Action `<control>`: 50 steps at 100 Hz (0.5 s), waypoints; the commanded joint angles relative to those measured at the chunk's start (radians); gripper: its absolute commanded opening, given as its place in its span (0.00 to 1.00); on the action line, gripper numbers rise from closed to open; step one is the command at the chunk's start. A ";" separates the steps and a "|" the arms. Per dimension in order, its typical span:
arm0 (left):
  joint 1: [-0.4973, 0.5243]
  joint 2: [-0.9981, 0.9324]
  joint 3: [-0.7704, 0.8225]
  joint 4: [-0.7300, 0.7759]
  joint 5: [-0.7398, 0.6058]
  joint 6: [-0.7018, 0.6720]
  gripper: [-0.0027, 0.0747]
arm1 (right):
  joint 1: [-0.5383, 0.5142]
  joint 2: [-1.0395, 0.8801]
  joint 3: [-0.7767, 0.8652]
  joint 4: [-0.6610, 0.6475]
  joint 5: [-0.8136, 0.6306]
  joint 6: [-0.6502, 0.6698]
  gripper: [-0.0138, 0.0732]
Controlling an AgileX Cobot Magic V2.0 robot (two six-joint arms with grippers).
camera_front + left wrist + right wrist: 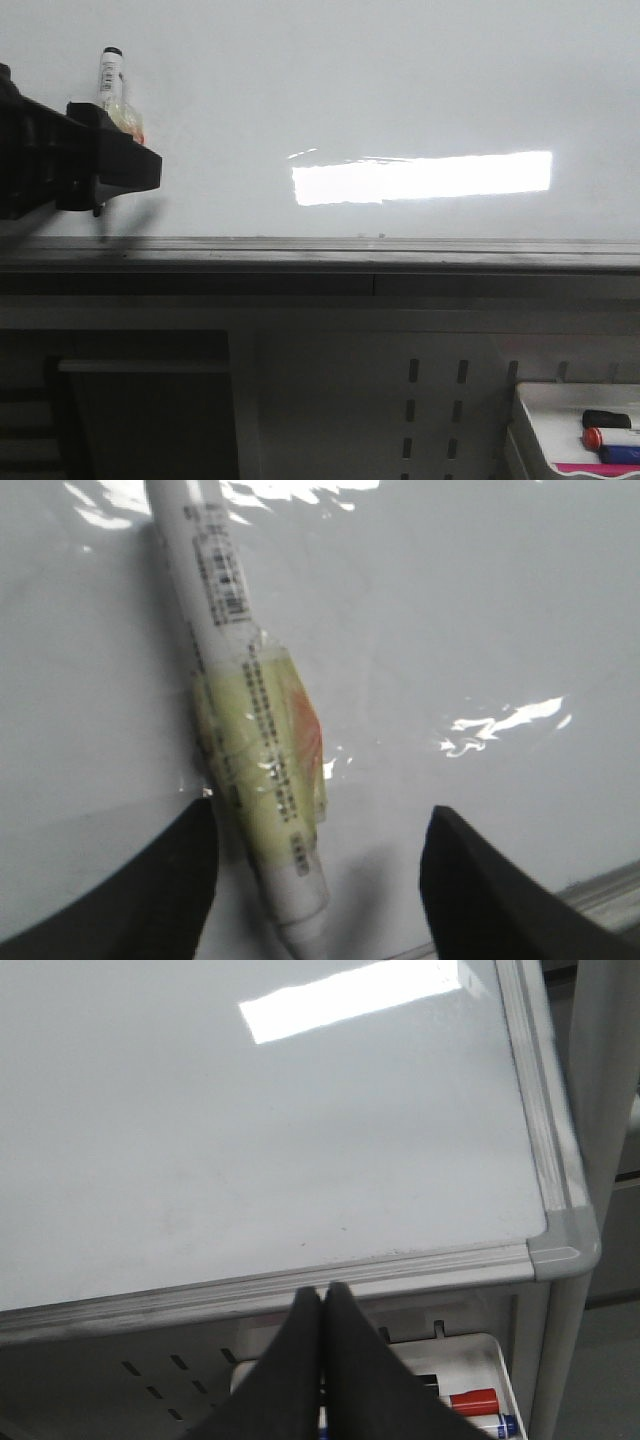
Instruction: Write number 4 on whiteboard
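The whiteboard fills the upper front view, with a grey ledge along its lower edge. No number 4 is in view on its surface. A white marker with yellowish tape round its barrel rests against the board at the far left. My left gripper is at the marker. In the left wrist view the marker lies between the open fingers of the left gripper, close to one and well apart from the other. My right gripper is shut and empty at the board's lower frame.
A small white tray hangs below the ledge at the lower right and holds a red-capped marker, a black one and a blue one. A perforated grey panel lies under the ledge. The board's corner and frame post are beside the right gripper.
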 commanded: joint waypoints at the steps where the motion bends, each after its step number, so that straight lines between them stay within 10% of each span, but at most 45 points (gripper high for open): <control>1: -0.003 0.006 -0.025 -0.085 -0.050 -0.006 0.40 | -0.001 0.016 -0.036 0.004 -0.077 -0.005 0.08; 11: -0.003 0.012 -0.025 -0.119 -0.045 -0.004 0.01 | 0.024 0.016 -0.036 0.004 -0.064 -0.005 0.08; 28: -0.003 0.009 -0.023 -0.064 -0.045 0.000 0.01 | 0.150 0.039 -0.036 0.004 -0.038 -0.005 0.08; 50: -0.034 -0.061 -0.021 0.454 -0.041 0.000 0.01 | 0.412 0.178 -0.110 0.004 0.012 -0.034 0.16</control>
